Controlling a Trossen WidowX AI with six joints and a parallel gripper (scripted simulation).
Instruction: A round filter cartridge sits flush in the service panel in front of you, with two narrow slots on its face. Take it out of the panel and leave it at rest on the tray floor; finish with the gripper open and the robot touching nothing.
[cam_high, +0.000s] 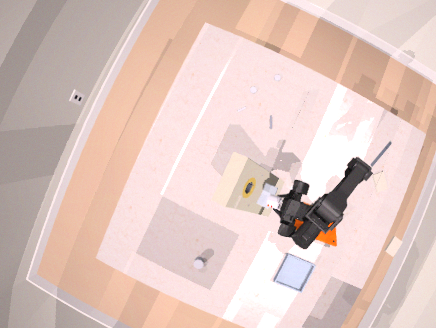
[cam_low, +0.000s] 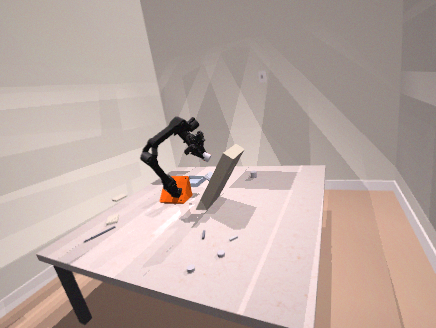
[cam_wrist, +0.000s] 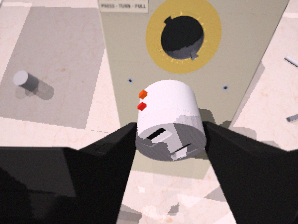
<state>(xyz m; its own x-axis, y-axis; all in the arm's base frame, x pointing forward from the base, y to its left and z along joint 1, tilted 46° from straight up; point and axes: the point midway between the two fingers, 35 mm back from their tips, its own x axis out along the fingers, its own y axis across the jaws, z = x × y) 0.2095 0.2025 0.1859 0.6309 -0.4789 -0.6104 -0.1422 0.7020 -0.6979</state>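
Overhead, distant side view, close wrist view

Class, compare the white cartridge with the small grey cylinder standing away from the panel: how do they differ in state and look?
The cartridge is gripped in the hand; the grey cylinder stands on the table.
The cartridge shows two slots on its end face; the cylinder's visible end is plain.
The cartridge carries orange and red nubs; the cylinder shows none.
Both are round-ended.
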